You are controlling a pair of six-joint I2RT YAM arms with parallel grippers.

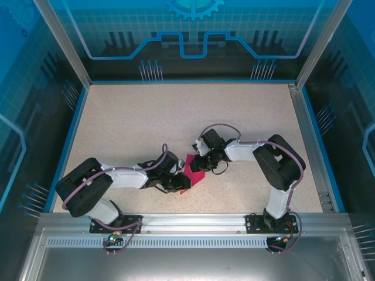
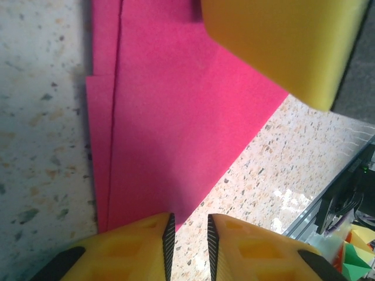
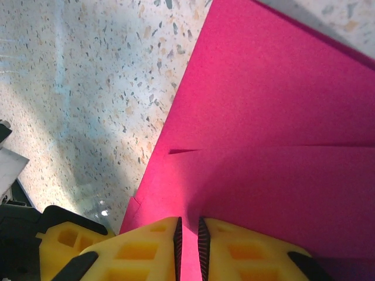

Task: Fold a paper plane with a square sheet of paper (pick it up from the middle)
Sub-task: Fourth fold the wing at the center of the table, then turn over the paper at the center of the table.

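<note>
The magenta-pink sheet of paper point(image 1: 194, 175) lies folded and flat on the speckled table, between my two grippers. Layered edges run down its left side point(image 2: 170, 117), and a flap edge crosses it point(image 3: 275, 117). My left gripper point(image 1: 179, 182) is low at the paper's near corner. Its jaws point(image 2: 188, 218) stand a little apart with bare table between them, and the left fingertip point(image 2: 167, 225) overlaps the paper's edge. My right gripper point(image 1: 200, 164) is down on the sheet from the far side. Its jaws point(image 3: 188, 221) are a narrow slit apart with pink showing through. One of its yellow fingers point(image 2: 281, 47) rests over the paper.
The speckled table point(image 1: 176, 117) stretches wide behind the paper. An aluminium rail point(image 1: 193, 219) runs along the near edge, close to the left gripper point(image 2: 345, 193). Blue-trimmed walls point(image 1: 79, 117) enclose the sides and back. Coloured paper pieces point(image 2: 358, 246) lie beyond the rail.
</note>
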